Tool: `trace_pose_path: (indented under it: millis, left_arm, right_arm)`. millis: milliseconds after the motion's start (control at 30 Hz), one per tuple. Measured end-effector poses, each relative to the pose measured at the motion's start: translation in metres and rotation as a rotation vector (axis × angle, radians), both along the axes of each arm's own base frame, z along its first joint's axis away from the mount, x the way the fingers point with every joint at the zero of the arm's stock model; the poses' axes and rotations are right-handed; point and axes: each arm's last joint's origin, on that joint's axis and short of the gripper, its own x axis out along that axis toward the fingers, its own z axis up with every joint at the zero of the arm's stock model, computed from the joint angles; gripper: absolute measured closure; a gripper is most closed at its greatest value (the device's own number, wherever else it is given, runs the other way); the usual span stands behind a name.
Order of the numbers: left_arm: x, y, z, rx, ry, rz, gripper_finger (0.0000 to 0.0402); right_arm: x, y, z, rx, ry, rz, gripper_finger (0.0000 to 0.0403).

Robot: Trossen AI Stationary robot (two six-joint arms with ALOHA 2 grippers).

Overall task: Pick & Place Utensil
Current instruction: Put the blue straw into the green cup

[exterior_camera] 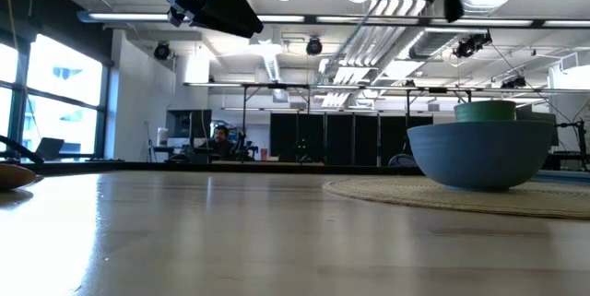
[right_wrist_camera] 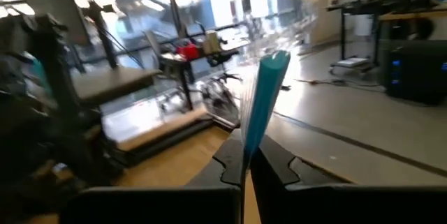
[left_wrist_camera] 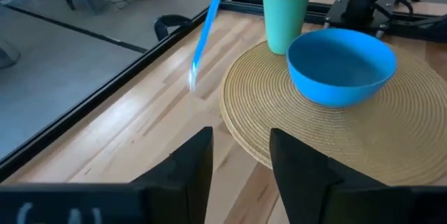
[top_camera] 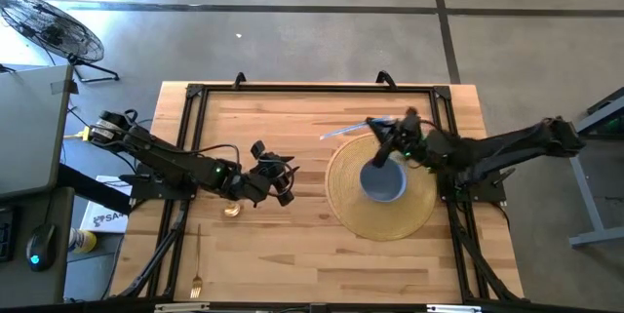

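Observation:
A utensil with a blue handle and a clear head (top_camera: 343, 130) is in my right gripper (right_wrist_camera: 244, 162). That gripper (top_camera: 395, 137) hovers over the far edge of a round woven placemat (top_camera: 351, 206). The utensil also shows in the left wrist view (left_wrist_camera: 208, 21), above the wood. A blue bowl (top_camera: 383, 181) stands on the mat, with a green cup (left_wrist_camera: 286, 11) just beyond it; in the high view the right gripper hides the cup. My left gripper (left_wrist_camera: 241, 158) is open, held above the table left of the mat (top_camera: 275, 178). My right gripper pinches the utensil's blue handle (right_wrist_camera: 250, 140) between its two fingers, near the handle's end. The utensil runs on out past the fingertips, and its clear head (right_wrist_camera: 293, 21) is free. It is lifted clear of the table and points toward the table's left edge.
A golden spoon (top_camera: 232, 211) lies on the wood beside the left arm, and a golden fork (top_camera: 197, 266) lies near the near-left corner. A black frame (top_camera: 292, 89) borders the tabletop. Bare wood (top_camera: 302, 254) lies near of the mat.

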Motion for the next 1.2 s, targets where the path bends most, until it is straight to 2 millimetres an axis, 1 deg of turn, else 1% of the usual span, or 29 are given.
trace_pose_path:
  millis: [200,367,467,600,733,867,1033,1200]
  left_arm:
    - [0.000,0.000,0.000,-0.042,-0.032,0.026,0.0261]
    - [0.001,-0.002,-0.002,-0.089,0.001,-0.067,0.0261]
    - [0.001,-0.003,-0.001,-0.106,-0.001,-0.091,0.0261]
    - [0.001,-0.003,-0.001,-0.106,-0.004,-0.090,0.0261]
    - [0.001,-0.003,-0.001,-0.106,-0.004,-0.090,0.0261]
    - [0.001,-0.003,-0.001,-0.111,-0.007,-0.088,0.0261]
    - [0.002,-0.003,0.000,-0.134,-0.034,-0.060,0.0261]
    - [0.001,-0.002,0.000,-0.139,-0.047,-0.040,0.0261]
  right_arm:
    - [-0.031,-0.004,0.043,-0.028,0.245,-0.065,0.0400]
    - [-0.054,-0.007,0.080,-0.013,0.403,-0.047,0.0398]
    - [-0.070,-0.008,0.097,0.022,0.479,-0.014,0.0399]
    - [-0.092,-0.010,0.113,0.074,0.538,0.007,0.0400]
    - [-0.106,-0.012,0.114,0.105,0.603,-0.057,0.0396]
    - [-0.111,-0.014,0.104,0.136,0.643,-0.124,0.0394]
    - [-0.102,-0.012,0.083,0.166,0.692,-0.132,0.0396]
    - [-0.091,-0.011,0.056,0.160,0.748,-0.137,0.0393]
